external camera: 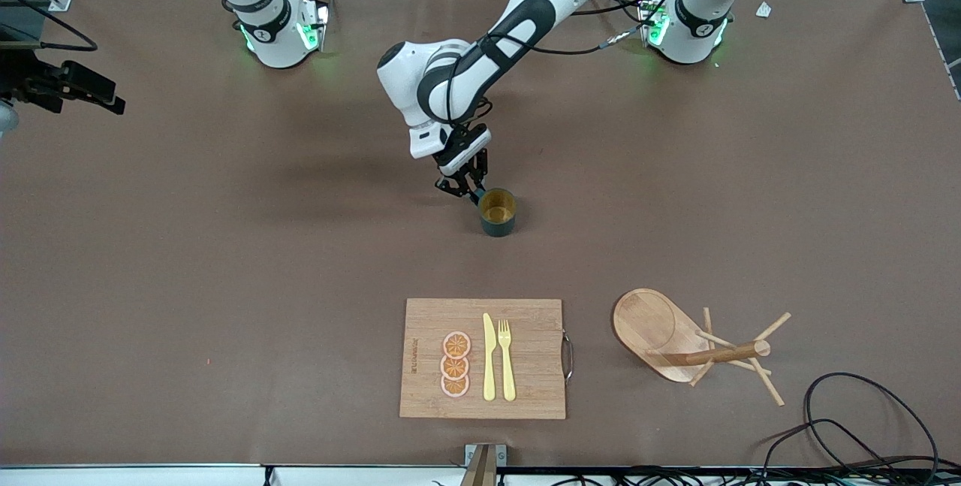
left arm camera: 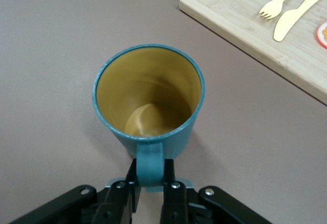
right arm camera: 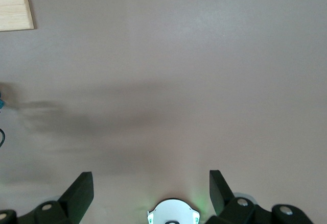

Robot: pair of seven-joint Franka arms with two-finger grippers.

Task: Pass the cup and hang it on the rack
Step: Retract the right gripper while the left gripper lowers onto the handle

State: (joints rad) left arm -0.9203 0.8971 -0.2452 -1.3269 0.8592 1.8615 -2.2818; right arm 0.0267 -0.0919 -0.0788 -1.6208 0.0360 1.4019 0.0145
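Observation:
The cup [external camera: 497, 212] is dark teal with a mustard-yellow inside and stands upright on the brown table near its middle. My left gripper [external camera: 473, 195] is low beside it, shut on its loop handle. The left wrist view shows the cup [left arm camera: 148, 96] from above, with the left gripper [left arm camera: 149, 180] clamped on the handle [left arm camera: 149, 160]. The rack [external camera: 679, 343], a light wooden mug tree with an oval base and thin pegs, stands nearer the front camera, toward the left arm's end. My right gripper [right arm camera: 150, 183] is open and empty over bare table and waits.
A bamboo cutting board [external camera: 525, 388] lies nearer the front camera than the cup. It holds a yellow knife [external camera: 488, 358], a yellow fork [external camera: 506, 358] and orange slices [external camera: 455, 364]. Black cables [external camera: 863, 426] lie by the rack at the front edge.

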